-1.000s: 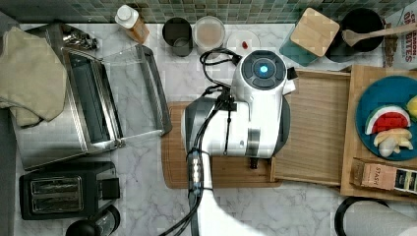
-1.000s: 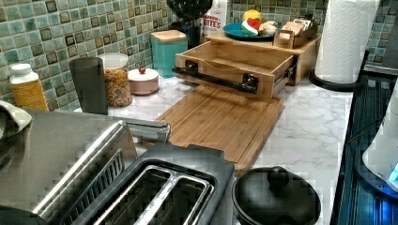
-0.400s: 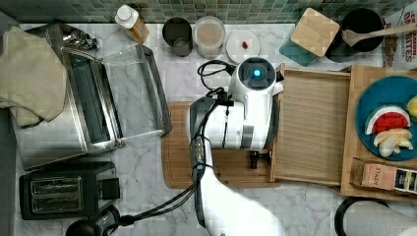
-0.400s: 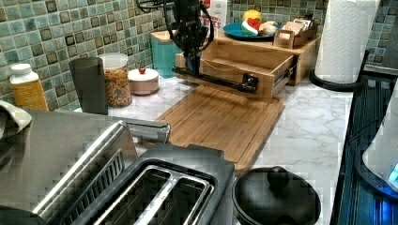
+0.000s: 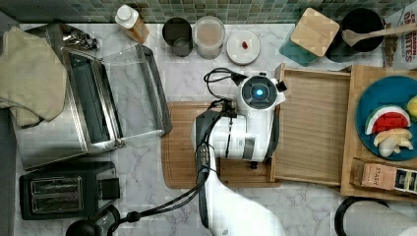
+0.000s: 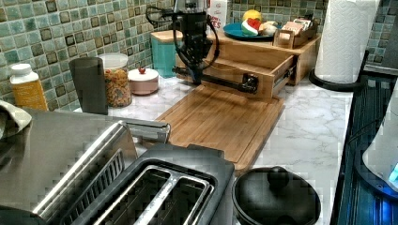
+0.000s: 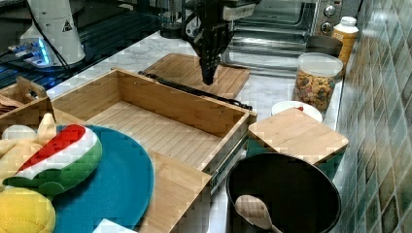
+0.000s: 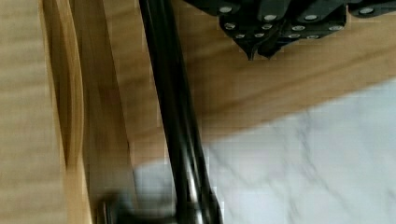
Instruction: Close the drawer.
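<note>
Marble kitchen counter with green tiles behind it is holding lots of things, and the drawer is sitting pulled out from under a thick wooden platform that is carrying a blue plate of toy fruit. In the top view the drawer is sticking out toward the top view's left, and its flat wooden bottom is showing almost all the way, so it is wide open. A long black handle is running along its front wall. The robot's gripper is hanging just outside that front, over the bamboo cutting board, with its tips pointing down close to the handle. In the wrist view the two fingertips are looking pressed together, pinching nothing, and a little gap is showing between them and the handle. So the job is only starting, I think. The gripper is standing in a good spot to push, but all of the pushing is waiting to be done. The drawer needs to slide the whole way back under the platform.
</note>
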You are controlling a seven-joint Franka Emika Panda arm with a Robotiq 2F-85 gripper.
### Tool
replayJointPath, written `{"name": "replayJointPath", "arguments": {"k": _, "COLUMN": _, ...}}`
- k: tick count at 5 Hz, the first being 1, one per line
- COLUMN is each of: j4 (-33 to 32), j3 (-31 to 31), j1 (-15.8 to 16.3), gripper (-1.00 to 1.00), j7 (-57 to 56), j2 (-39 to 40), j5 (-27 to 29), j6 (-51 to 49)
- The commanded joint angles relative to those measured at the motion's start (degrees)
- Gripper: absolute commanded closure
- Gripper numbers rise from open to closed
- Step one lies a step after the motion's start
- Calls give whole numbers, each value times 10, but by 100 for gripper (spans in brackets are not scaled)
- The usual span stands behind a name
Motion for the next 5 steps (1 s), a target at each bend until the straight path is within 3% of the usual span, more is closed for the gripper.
{"name": "replayJointPath", "arguments": {"k": 1, "j4": -14, "j3": 0, "j1": -13, "gripper": 100, "j7": -24, "j2": -9, "j5": 24, "j6": 31}}
{"name": "replayJointPath", "arguments": {"k": 5, "j4": 12, "j3": -35, "j1": -42, "gripper": 100, "j7": -107, "j2": 27, "j5": -17, "j6": 55}}
